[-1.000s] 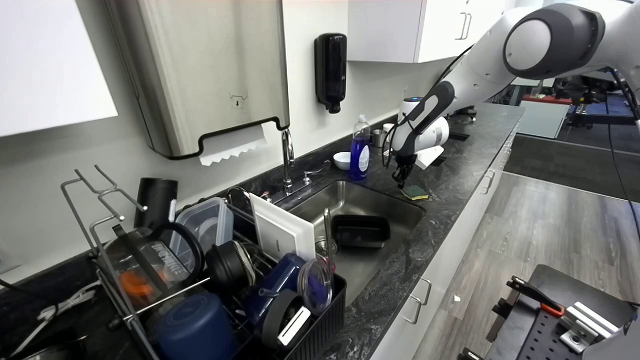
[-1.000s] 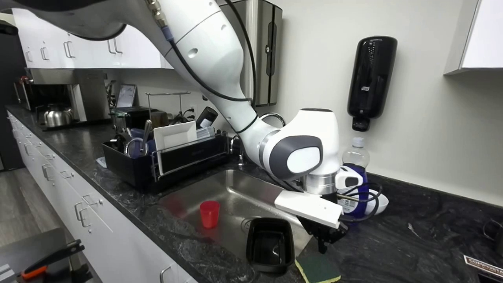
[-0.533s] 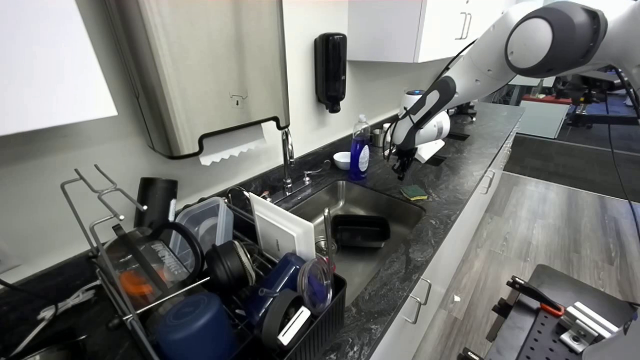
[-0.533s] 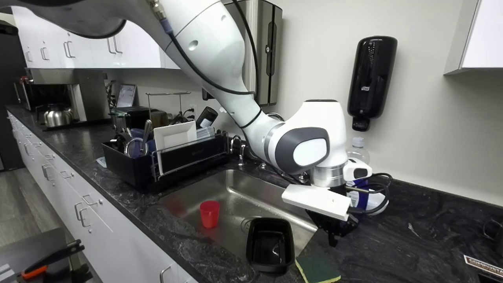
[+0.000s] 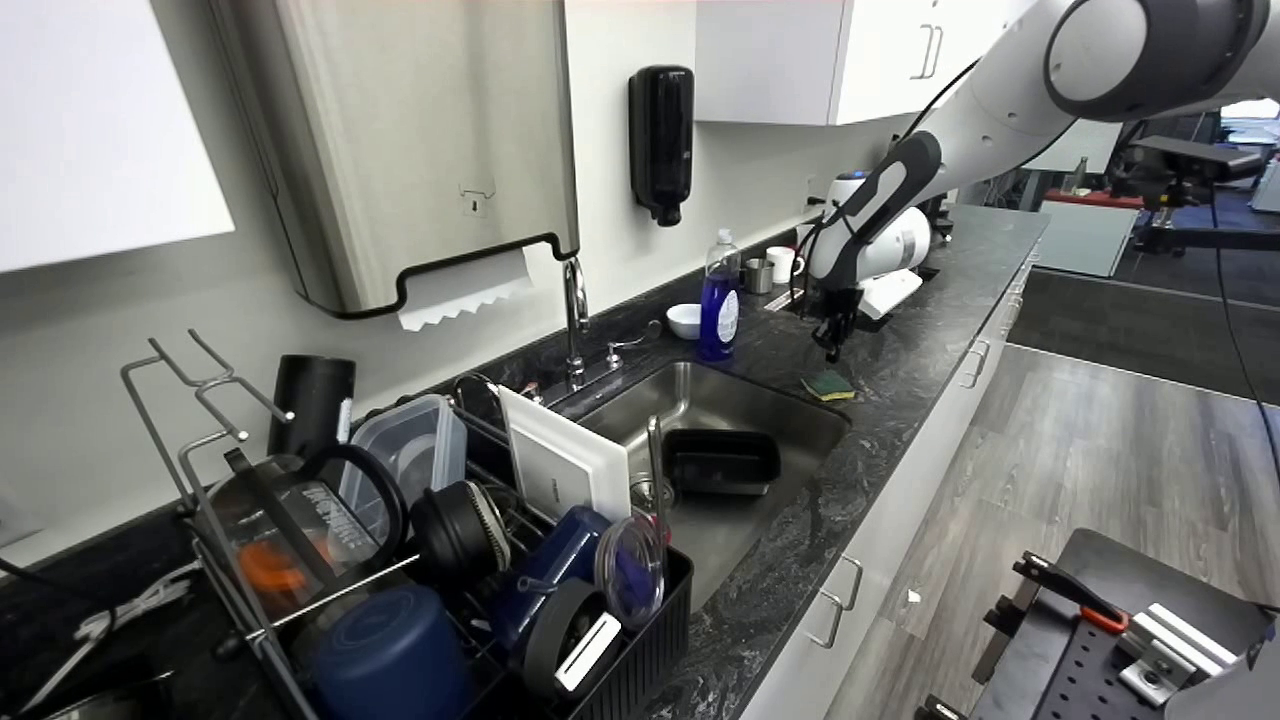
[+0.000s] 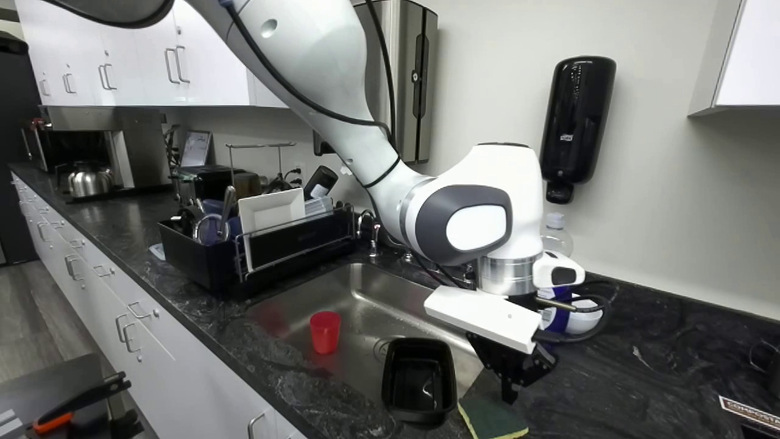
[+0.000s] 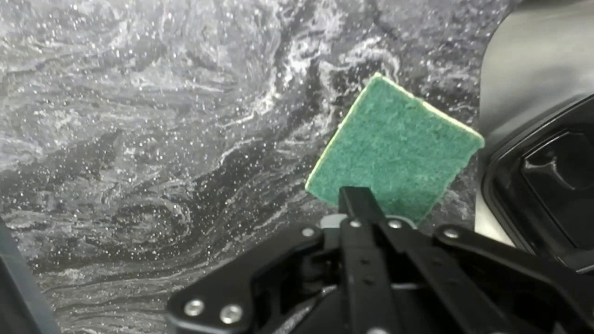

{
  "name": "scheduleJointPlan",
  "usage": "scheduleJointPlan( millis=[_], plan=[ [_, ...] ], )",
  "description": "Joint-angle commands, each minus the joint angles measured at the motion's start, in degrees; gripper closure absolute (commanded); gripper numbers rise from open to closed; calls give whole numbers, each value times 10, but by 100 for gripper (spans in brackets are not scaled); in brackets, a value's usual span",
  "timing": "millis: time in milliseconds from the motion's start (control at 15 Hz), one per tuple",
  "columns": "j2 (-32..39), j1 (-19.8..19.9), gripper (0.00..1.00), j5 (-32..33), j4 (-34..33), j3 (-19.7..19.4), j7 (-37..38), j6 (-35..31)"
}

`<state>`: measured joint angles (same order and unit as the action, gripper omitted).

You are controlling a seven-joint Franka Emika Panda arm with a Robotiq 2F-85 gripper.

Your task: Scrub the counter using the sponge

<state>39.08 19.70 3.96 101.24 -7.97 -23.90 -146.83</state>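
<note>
One sponge [image 7: 399, 139] lies on counter [image 7: 139, 153], wrist view, right of centre.
Gripper [image 7: 356, 198]: lower right, fingertips together.

"What was at the back?"
"Off-white wall [image 6: 658, 183], both ext. views, w/ glossy white bar-handled upper cabs [image 6: 140, 67] fixed along it."
"And underfoot?"
"Grey plank-look flr [image 5: 1000, 480] showed, then a darker flr section [image 5: 1150, 320] beyond, in an ext. view."
"Light?"
"Looked bright on the cabs; a bright patch [image 5: 1250, 110] sat far back, cdn't tell what."
</note>
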Motion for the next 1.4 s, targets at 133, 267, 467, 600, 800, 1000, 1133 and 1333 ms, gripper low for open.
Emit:
scheduleJointPlan(
  millis=[133,267,467,600,800,1000,1133,1333],
  plan=[
    [-31,-1,100,9,39,4,4,60],
    [-25,1,100,5,34,8,0,75],
    [-14,6,100,1,31,16,-10,60],
    [-10,6,100,2,31,17,-10,55],
    [-5,6,100,4,29,18,-12,48],
    [6,6,100,5,23,16,-10,45],
    [13,8,100,6,21,16,-11,41],
    [18,9,100,7,17,17,-13,35]
  ],
)
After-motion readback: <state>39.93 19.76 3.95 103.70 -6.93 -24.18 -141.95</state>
